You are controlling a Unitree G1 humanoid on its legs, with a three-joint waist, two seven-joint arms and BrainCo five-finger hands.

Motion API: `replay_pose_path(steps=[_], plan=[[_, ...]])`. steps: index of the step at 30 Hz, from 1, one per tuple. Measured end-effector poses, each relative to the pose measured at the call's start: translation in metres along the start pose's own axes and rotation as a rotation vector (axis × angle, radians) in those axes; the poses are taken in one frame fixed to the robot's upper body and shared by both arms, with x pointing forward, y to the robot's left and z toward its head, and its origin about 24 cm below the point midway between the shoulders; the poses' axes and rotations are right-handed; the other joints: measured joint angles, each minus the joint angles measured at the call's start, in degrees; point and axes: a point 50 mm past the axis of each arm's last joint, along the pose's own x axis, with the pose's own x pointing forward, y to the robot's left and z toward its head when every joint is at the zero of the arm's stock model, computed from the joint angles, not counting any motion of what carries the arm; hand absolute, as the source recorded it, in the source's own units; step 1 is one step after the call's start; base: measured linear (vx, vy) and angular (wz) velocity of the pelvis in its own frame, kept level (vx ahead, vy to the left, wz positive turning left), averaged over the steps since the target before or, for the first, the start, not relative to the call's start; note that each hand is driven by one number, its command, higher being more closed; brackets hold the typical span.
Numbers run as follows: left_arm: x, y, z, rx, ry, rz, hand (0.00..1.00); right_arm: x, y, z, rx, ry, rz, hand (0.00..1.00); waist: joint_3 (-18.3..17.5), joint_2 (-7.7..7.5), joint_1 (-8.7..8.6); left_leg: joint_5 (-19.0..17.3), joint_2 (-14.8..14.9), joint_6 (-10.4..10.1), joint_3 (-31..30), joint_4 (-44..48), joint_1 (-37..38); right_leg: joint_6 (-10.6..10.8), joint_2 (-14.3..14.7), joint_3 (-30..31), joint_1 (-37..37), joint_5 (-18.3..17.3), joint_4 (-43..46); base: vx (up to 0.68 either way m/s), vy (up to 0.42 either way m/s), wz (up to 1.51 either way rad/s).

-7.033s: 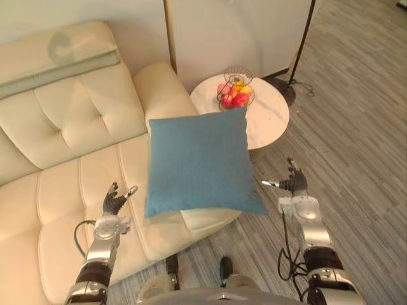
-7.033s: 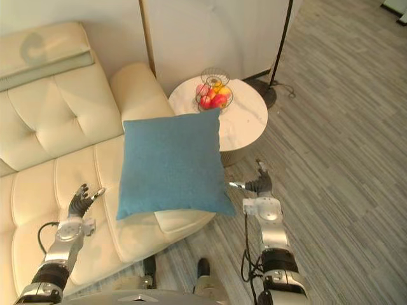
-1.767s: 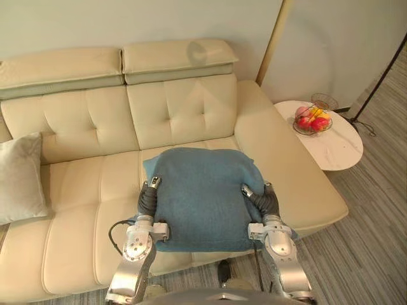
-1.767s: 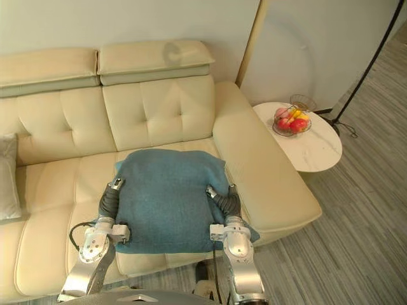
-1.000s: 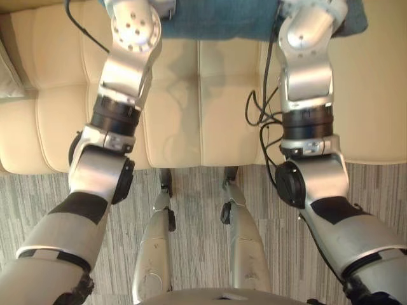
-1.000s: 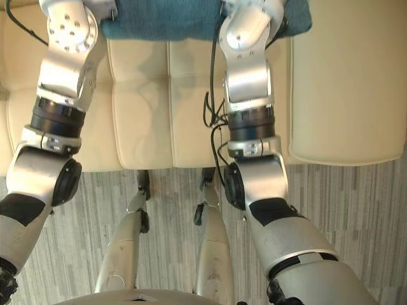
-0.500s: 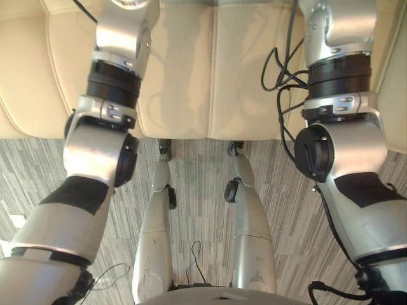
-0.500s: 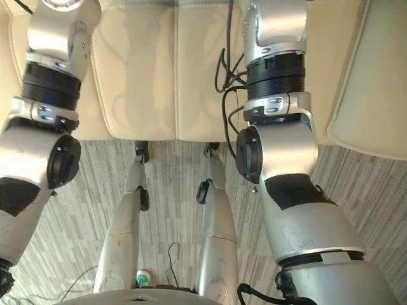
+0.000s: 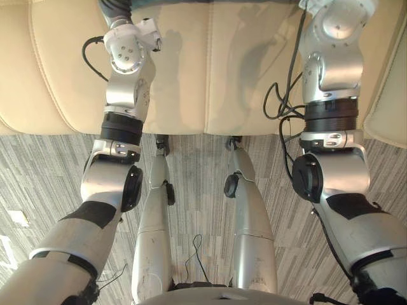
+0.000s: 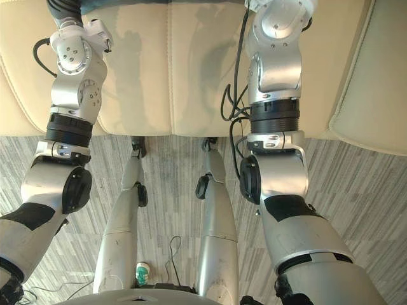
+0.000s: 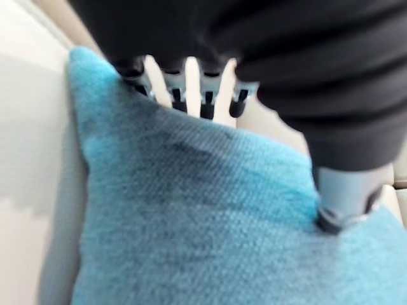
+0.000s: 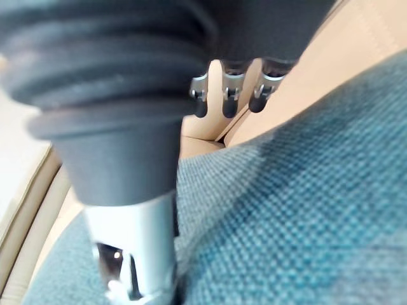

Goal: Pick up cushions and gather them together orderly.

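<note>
A blue woven cushion [image 11: 191, 216] is held between both hands over the cream sofa seat [image 9: 210, 76]. In the left wrist view my left hand [image 11: 346, 190] presses its thumb into the cushion's face, and its fingers [image 11: 172, 89] reach behind the cushion's edge. My right hand [image 12: 133, 248] likewise has its thumb on the cushion [image 12: 305, 210], with its fingers [image 12: 227, 95] over the far edge. In the eye views both arms reach up past the seat's front edge.
The sofa's right armrest [image 10: 375, 95] runs down the right side. Grey striped floor [image 9: 38, 190] lies below the seat front. A small green and white object [image 10: 143, 275] and a white scrap [image 9: 19, 219] lie on the floor.
The camera has tipped down from the whole sofa to the seat's front edge and the floor. Both hands have closed on the blue cushion, which has passed out over the top of the eye views.
</note>
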Motion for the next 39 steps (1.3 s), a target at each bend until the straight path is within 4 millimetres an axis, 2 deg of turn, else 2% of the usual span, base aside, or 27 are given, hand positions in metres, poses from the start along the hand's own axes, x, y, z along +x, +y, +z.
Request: replay_pose_path(steps=[2,5,7,8,9,11,15,17,20,22,23,25,26,27,29,30,33,34,36,39], plan=[[-0.003,0.01,-0.001,-0.001,-0.01,0.016,0.0,-0.004,-0.011,-0.006,0.001,0.004,-0.02,0.0,0.1,-0.1,0.0,-0.3,0.1,0.2,0.6,1.7,0.5,-0.1,0.0,0.3,0.5,-0.8,1.8,-0.02,-0.037,0.05],[-0.009,0.041,-0.008,0.02,-0.015,0.075,0.0,-0.013,-0.031,-0.019,0.002,0.029,-0.029,0.0,0.3,-0.5,-0.15,-3.2,0.5,0.4,0.8,6.0,2.6,-0.2,0.0,1.0,2.7,-3.1,5.5,-0.06,-0.071,-0.01],[-0.012,0.054,-0.01,0.04,-0.02,0.095,0.0,-0.017,-0.04,-0.022,0.004,0.029,-0.031,0.0,0.3,-0.53,-0.05,-4.3,0.7,0.5,0.8,7.7,3.3,-0.1,0.1,1.2,3.8,-3.7,6.2,-0.06,-0.082,-0.07],[-0.017,0.073,-0.007,0.05,-0.049,0.124,0.0,-0.023,-0.058,-0.024,-0.007,0.006,-0.037,0.0,0.3,-0.57,-0.01,-5.7,1.1,0.8,0.9,9.6,4.6,0.3,0.3,1.3,5.5,-4.9,7.0,-0.05,-0.07,-0.07],[-0.02,0.084,-0.005,0.055,-0.068,0.138,0.0,-0.026,-0.07,-0.024,-0.014,-0.008,-0.044,0.0,0.3,-0.58,-0.02,-6.3,1.2,1.2,0.9,10.2,5.3,0.5,0.3,1.2,6.5,-5.3,7.2,-0.05,-0.102,-0.08],[-0.035,0.115,-0.009,0.074,-0.081,0.194,0.0,-0.04,-0.11,-0.033,-0.043,-0.006,-0.108,0.0,0.3,-0.61,-0.01,-7.4,1.5,1.2,1.0,11.3,8.6,0.1,0.4,1.1,10.0,-6.3,7.6,0.01,-0.055,-0.06],[-0.067,0.157,-0.015,0.122,-0.081,0.257,0.0,-0.072,-0.149,-0.043,-0.128,0.006,-0.092,0.0,0.3,-0.64,-0.23,-8.4,1.6,1.2,1.5,11.4,13.3,0.5,0.4,1.1,14.6,-7.0,7.3,0.06,-0.033,-0.06],[-0.084,0.17,-0.024,0.145,-0.043,0.262,0.0,-0.089,-0.158,-0.05,-0.162,0.048,-0.046,0.0,0.3,-0.64,-0.24,-9.0,1.8,1.2,1.6,11.7,15.6,0.9,0.5,1.0,17.2,-7.0,7.1,0.08,-0.023,-0.08],[-0.134,0.187,-0.053,0.129,0.104,0.269,0.0,-0.136,-0.173,-0.076,-0.212,0.215,0.032,0.0,0.0,-0.91,0.15,-12.1,2.4,1.1,1.9,13.9,22.0,1.2,1.0,0.9,24.3,-8.7,7.2,0.1,-0.015,-0.12],[-0.177,0.199,-0.078,0.138,0.254,0.298,0.0,-0.178,-0.181,-0.096,-0.23,0.38,0.098,0.0,-2.9,-1.57,0.17,-14.6,2.7,1.5,2.2,15.6,24.8,1.6,1.3,1.0,27.6,-10.0,7.0,0.12,-0.002,-0.13],[-0.188,0.201,-0.084,0.141,0.296,0.297,0.0,-0.188,-0.184,-0.1,-0.234,0.421,0.113,0.0,-3.2,-1.7,0.23,-15.0,2.8,1.6,2.3,15.7,25.9,1.5,1.3,1.0,28.8,-10.3,6.9,0.12,0.013,-0.06],[-0.24,0.212,-0.119,0.169,0.536,0.289,0.0,-0.24,-0.197,-0.127,-0.283,0.658,0.182,0.0,-6.5,-2.28,0.2,-16.9,2.8,1.7,2.7,16.1,30.5,1.8,1.4,0.9,33.8,-11.5,5.8,0.12,0.02,-0.06],[-0.248,0.213,-0.125,0.178,0.581,0.284,0.0,-0.249,-0.2,-0.132,-0.296,0.699,0.194,0.0,-6.9,-2.4,0.25,-17.2,2.8,1.8,2.9,16.1,31.4,1.8,1.4,0.9,34.8,-11.6,5.6,0.09,0.021,-0.08],[-0.265,0.215,-0.136,0.199,0.668,0.266,0.0,-0.266,-0.205,-0.141,-0.323,0.78,0.216,0.0,-7.5,-2.5,0.29,-17.7,2.8,1.9,3.1,16.2,33.7,2.0,1.5,1.0,37.0,-11.4,5.3,0.09,0.038,-0.1],[-0.313,0.223,-0.159,0.249,0.891,0.242,0.0,-0.319,-0.22,-0.162,-0.352,1.029,0.235,0.0,-11.1,-2.58,0.36,-19.4,2.8,2.2,3.8,16.1,37.8,2.3,1.5,1.1,41.5,-11.7,3.8,0.1,0.049,-0.11],[-0.321,0.225,-0.163,0.259,0.933,0.239,0.0,-0.329,-0.223,-0.165,-0.356,1.076,0.234,0.0,-11.5,-2.57,0.4,-19.7,2.8,2.2,3.9,16.0,38.8,2.3,1.5,1.1,42.6,-11.8,3.5,0.1,0.054,-0.07],[-0.371,0.237,-0.182,0.33,1.174,0.247,0.0,-0.38,-0.242,-0.177,-0.431,1.311,0.239,0.0,-15.3,-2.57,0.37,-20.7,2.8,2.1,4.9,14.9,42.7,2.6,1.6,1.1,47.0,-12.0,0.6,0.07,0.055,-0.11],[-0.381,0.24,-0.184,0.348,1.223,0.249,0.0,-0.389,-0.246,-0.178,-0.453,1.352,0.243,0.0,-15.9,-2.54,0.38,-20.7,2.8,2.2,5.2,14.3,43.6,2.7,1.7,1.1,47.8,-11.8,-0.3,0.07,0.044,-0.19],[-0.414,0.247,-0.188,0.405,1.378,0.249,0.0,-0.417,-0.266,-0.177,-0.506,1.494,0.202,0.0,-18.3,-2.29,0.3,-20.7,2.7,2.1,6.0,12.2,46.5,3.0,2.0,1.1,51.3,-10.2,-4.4,0.08,0.046,-0.16],[-0.433,0.255,-0.187,0.431,1.461,0.274,0.0,-0.438,-0.286,-0.173,-0.542,1.605,0.128,0.0,-19.9,-2.4,0.32,-20.3,2.6,1.6,6.7,9.8,49.1,3.2,2.4,1.5,54.2,-8.2,-8.6,0.1,0.036,-0.13]])
